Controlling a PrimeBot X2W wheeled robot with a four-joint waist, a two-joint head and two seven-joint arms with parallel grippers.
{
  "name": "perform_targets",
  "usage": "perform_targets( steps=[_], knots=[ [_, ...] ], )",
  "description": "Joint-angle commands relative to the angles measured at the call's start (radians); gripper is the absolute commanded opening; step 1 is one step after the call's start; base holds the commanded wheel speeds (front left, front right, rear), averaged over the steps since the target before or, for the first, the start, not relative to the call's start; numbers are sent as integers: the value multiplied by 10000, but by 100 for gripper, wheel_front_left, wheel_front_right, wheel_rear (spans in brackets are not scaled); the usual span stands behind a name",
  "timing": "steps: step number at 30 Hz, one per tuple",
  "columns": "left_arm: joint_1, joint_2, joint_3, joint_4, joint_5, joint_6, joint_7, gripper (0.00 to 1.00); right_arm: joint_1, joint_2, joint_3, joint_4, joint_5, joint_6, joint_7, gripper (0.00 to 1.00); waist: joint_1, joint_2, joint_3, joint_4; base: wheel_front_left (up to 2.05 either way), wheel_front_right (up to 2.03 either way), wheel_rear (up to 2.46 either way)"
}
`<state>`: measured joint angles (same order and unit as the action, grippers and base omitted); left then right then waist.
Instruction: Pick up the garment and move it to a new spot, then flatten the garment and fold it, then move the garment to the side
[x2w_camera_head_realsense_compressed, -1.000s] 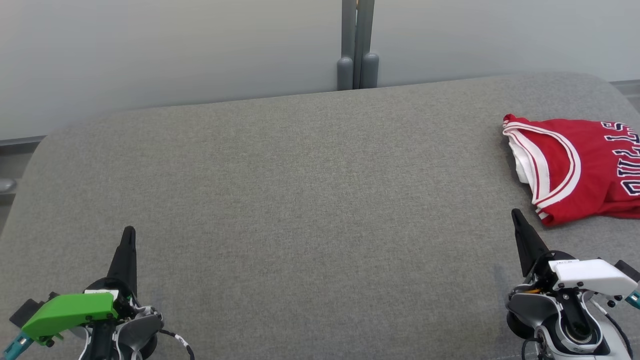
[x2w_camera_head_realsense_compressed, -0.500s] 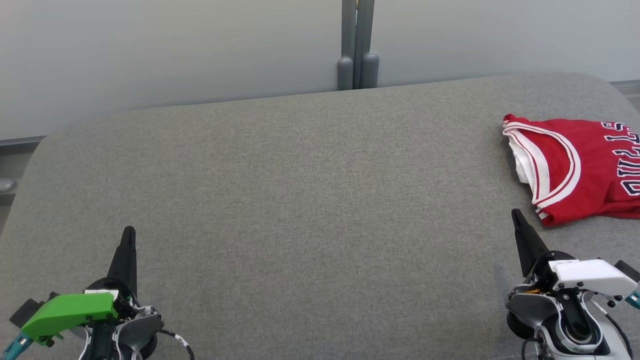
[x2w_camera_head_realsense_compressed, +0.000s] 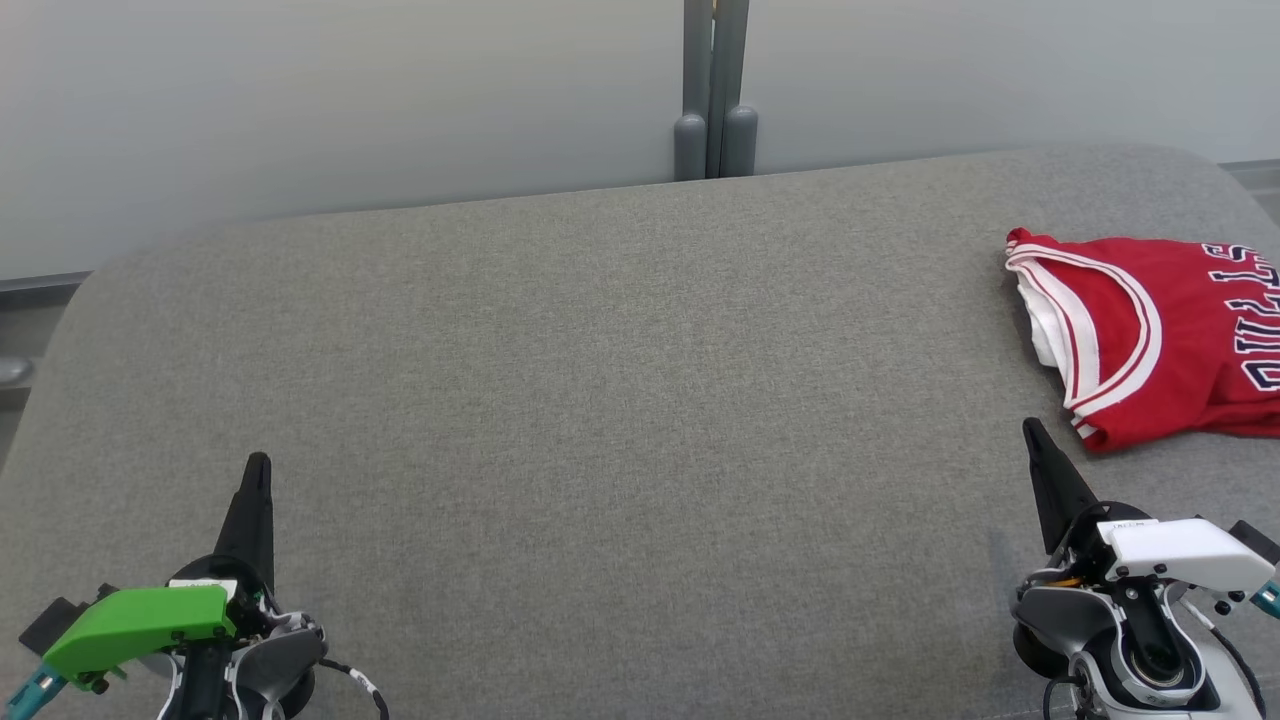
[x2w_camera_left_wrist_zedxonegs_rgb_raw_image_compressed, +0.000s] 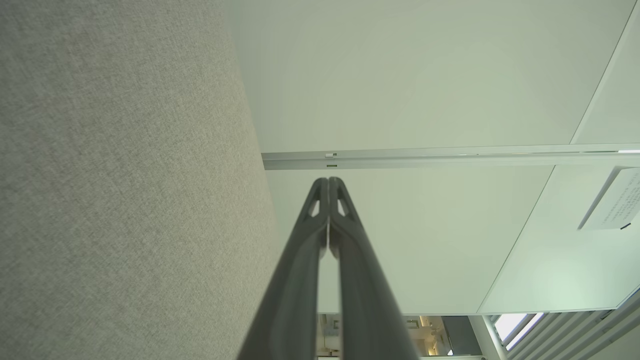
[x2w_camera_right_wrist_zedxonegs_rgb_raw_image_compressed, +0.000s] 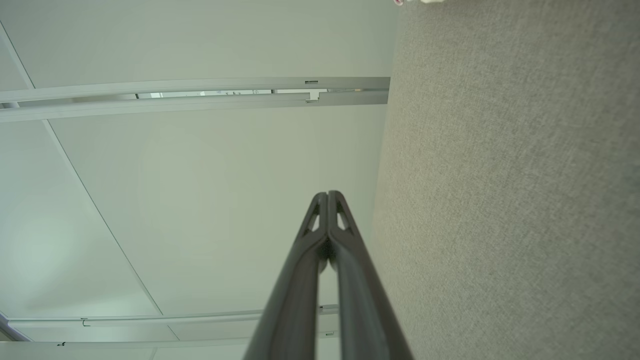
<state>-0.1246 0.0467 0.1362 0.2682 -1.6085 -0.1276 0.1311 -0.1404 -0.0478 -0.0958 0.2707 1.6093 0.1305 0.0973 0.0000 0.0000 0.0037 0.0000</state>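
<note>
The main risk is at my right end effector (x2w_camera_head_realsense_compressed: 1031, 428). Its fingers are pressed together with nothing between them, and its tip sits just below and left of the jersey (x2w_camera_head_realsense_compressed: 1150, 340). If I drive forward with it closed like this, I judge it would shove or snag the near hem instead of pinching it, rucking the cloth and spoiling the fold. A pinch that catches only the top layer could do the same, since the red front would peel away from the white layer showing at the collar. There is also a risk I cannot weigh. The jersey runs off the right edge of the head view, so its far side and how close it lies to the tabletop's (x2w_camera_head_realsense_compressed: 600, 380) edge are hidden. A pull to the right might take it over that edge.

The jersey lies at the right of the frame, a little above the middle. It looks folded, with the collar toward the left and the lettering at the frame's edge. It is near my right end effector but apart from it, up and to the right of the tip. My left end effector (x2w_camera_head_realsense_compressed: 256, 465) is at the lower left, well apart from the jersey. It too is fully closed and empty, as the left wrist view confirms.
</note>
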Motion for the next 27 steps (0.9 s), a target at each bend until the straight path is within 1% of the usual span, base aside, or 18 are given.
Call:
perform_targets(
  steps=[1, 27],
  knots=[
    [-125, 67, 34, -27, 14, -63, 22, 0, 106, -45, -15, -30, 66, 4, 60, 0, 0, 0, 0, 0, 0, 0, 0],
    [-125, 67, 34, -26, 13, -63, 21, 0, 105, -45, -16, -30, 66, 4, 50, 0, 0, 0, 0, 0, 0, 0, 0]
  ],
)
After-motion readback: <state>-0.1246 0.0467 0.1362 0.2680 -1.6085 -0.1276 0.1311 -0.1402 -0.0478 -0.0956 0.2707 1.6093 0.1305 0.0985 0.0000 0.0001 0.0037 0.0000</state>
